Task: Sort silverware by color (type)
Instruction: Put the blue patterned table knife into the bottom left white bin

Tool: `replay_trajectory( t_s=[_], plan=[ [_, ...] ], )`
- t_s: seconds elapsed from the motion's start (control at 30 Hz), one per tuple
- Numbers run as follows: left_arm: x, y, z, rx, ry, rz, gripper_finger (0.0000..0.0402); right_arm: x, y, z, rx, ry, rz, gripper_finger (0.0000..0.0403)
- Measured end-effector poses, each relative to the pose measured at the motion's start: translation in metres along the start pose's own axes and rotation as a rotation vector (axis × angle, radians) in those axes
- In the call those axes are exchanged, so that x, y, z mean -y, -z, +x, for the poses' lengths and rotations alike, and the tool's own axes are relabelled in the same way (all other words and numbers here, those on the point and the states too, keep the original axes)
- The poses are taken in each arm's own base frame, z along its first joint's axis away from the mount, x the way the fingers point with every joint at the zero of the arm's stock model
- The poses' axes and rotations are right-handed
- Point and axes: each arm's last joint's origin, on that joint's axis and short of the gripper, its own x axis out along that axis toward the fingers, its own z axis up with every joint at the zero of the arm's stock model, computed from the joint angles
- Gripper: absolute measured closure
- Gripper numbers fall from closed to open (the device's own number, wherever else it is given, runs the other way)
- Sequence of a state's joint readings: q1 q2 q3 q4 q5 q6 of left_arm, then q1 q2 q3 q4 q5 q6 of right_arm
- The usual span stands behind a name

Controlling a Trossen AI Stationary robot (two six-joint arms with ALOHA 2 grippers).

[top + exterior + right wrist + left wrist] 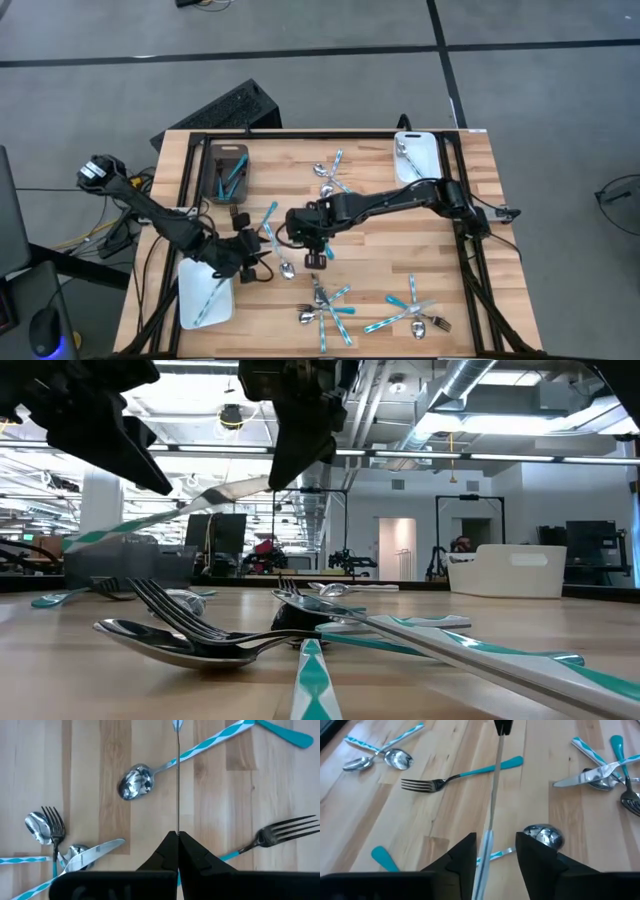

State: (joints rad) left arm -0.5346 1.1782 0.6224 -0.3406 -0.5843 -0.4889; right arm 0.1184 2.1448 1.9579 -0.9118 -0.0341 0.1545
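Edge-on, a knife (178, 780) is pinched by the right gripper (178, 837); the left gripper (495, 852) stands spread around it.

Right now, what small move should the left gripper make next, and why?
Probably close the left gripper: its open fingers straddle the knife, and the right gripper is shut on the other end, so a handover looks ready.

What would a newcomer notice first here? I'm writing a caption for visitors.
Both grippers meet mid-table: the right gripper is shut on a knife, seen edge-on, and the open left gripper straddles that same knife's handle. Around them, teal-handled silverware lies scattered in crossed heaps along the near edge.
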Motion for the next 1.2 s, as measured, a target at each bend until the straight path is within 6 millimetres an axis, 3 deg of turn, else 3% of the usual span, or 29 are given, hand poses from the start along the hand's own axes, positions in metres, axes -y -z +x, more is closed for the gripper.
replay_trajectory(
  t_s=[0.4, 0.57, 0.73, 1.2],
  plan=[
    [-0.008, -0.001, 0.006, -0.032, 0.003, -0.019, 0.0347, -0.009, 0.000, 0.000, 0.017, 0.000, -0.048, 0.0383],
    [-0.006, -0.003, 0.006, -0.039, 0.048, -0.009, 0.0362, -0.015, -0.001, -0.011, 0.045, 0.007, -0.099, 0.0382],
    [-0.004, -0.005, 0.006, -0.026, 0.101, 0.001, 0.0339, -0.021, -0.002, -0.016, 0.073, 0.021, -0.126, 0.0382],
    [-0.013, -0.013, -0.003, -0.039, 0.103, 0.025, 0.0259, -0.014, 0.000, -0.014, 0.041, 0.073, -0.104, 0.0381]
  ],
)
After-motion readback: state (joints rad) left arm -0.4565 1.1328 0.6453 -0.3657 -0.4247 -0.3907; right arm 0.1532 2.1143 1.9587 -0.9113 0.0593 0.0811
